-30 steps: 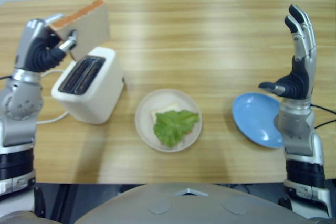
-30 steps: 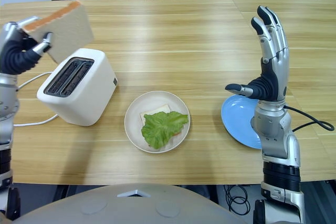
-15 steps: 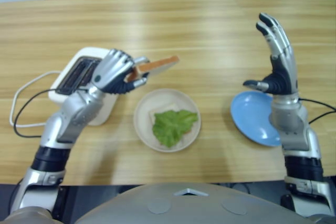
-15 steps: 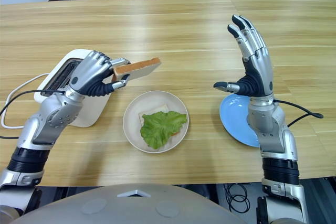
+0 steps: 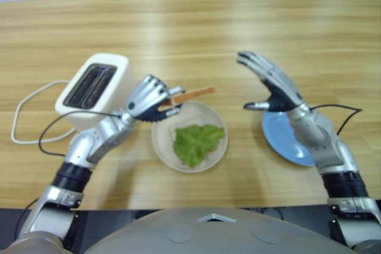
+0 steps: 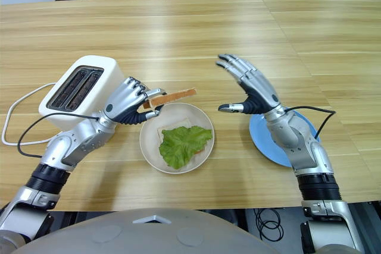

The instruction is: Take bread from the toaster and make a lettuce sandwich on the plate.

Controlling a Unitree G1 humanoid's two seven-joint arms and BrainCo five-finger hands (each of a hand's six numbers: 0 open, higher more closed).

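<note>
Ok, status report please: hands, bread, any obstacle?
Left hand shut on bread slice, over plate edge. Right hand open, raised. Lettuce lies on plate; nothing blocking.

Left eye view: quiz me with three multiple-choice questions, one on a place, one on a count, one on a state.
1. Where does the lettuce lie?
A. on the cream plate
B. on the blue plate
C. in the right robot hand

2. How many plates are there?
A. one
B. two
C. three

3. The left robot hand is:
A. open and empty
B. shut on a bread slice
C. lying flat on the lettuce

Answers:
1 A, the leaf sits inside the cream plate.
2 B, one plate is cream and one is blue.
3 B, its fingers curl round one end of the slice, which is held over the cream plate's rim.
</note>
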